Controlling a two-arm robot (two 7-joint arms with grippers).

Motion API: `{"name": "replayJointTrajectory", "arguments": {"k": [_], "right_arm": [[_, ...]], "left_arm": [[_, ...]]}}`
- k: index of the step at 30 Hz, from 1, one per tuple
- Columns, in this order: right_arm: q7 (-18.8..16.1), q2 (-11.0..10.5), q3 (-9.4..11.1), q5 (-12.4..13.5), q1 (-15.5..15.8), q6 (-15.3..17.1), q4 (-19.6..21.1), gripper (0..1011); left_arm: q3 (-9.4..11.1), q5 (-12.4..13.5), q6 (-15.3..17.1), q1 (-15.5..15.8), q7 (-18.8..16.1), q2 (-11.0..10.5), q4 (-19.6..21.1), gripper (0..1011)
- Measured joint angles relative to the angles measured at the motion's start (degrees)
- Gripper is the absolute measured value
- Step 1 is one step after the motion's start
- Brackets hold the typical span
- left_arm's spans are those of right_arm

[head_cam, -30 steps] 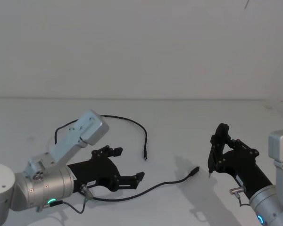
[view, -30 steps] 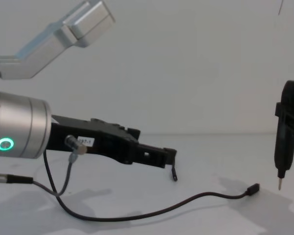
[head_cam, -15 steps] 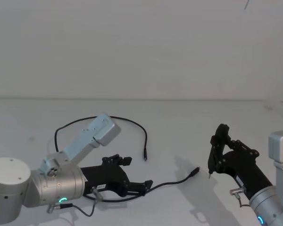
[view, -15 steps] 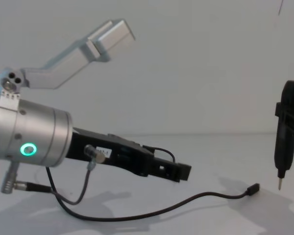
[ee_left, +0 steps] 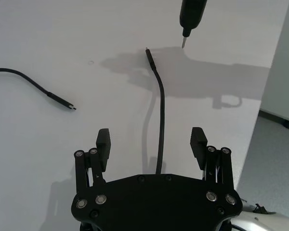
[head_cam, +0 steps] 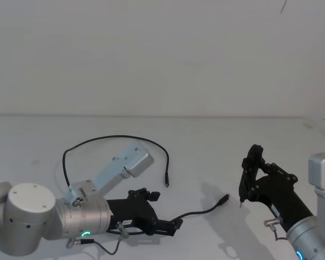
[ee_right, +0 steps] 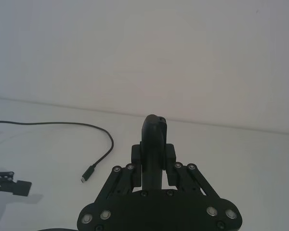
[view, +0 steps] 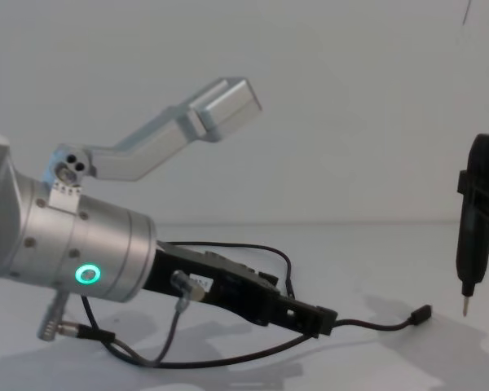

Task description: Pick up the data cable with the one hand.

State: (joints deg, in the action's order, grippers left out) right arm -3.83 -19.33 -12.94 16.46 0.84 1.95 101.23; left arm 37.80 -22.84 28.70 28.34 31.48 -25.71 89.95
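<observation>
One white table (head_cam: 222, 135) under everything. Two grippers: left gripper (head_cam: 165, 212) low over the table at front left, jaws spread wide, nothing clamped; right gripper (head_cam: 255, 172) at right, closed on one slim black tool (head_cam: 244, 187), grey tip (view: 464, 308) pointing down, clear of the table in chest view. One data cable (head_cam: 115, 138) flat on the table, arcing behind the left arm, passing under the left gripper. Two plugs: narrow plug (head_cam: 166, 181) mid-table, wider plug (head_cam: 223, 199) near the tool tip. Left wrist view: cable running straight between the open fingers (ee_left: 103, 139); in head view that stretch covered by the gripper body.
</observation>
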Motion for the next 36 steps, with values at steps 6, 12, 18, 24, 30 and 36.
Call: {"name": "replayJointTrajectory", "arguments": {"k": [6,12,18,24,30,36], "right_arm": [[0.0,0.0,0.0,0.0,0.0,0.0,0.0,279],[0.0,0.0,0.0,0.0,0.0,0.0,0.0,279],[0.0,0.0,0.0,0.0,0.0,0.0,0.0,279],[0.0,0.0,0.0,0.0,0.0,0.0,0.0,279],[0.0,0.0,0.0,0.0,0.0,0.0,0.0,279],[0.0,0.0,0.0,0.0,0.0,0.0,0.0,279]], "left_arm": [[1.4,0.7,-0.6,1.1,0.2,1.0,-2.0,1001],[2.2,1.2,-1.2,1.7,0.1,2.0,-3.6,1001],[2.8,1.6,-1.5,2.1,0.1,2.6,-4.5,967],[3.1,1.8,-1.8,2.3,0.0,2.9,-5.1,821],[3.3,1.9,-1.9,2.5,0.0,3.1,-5.4,633],[3.4,2.0,-2.0,2.6,-0.1,3.3,-5.6,451]]}}
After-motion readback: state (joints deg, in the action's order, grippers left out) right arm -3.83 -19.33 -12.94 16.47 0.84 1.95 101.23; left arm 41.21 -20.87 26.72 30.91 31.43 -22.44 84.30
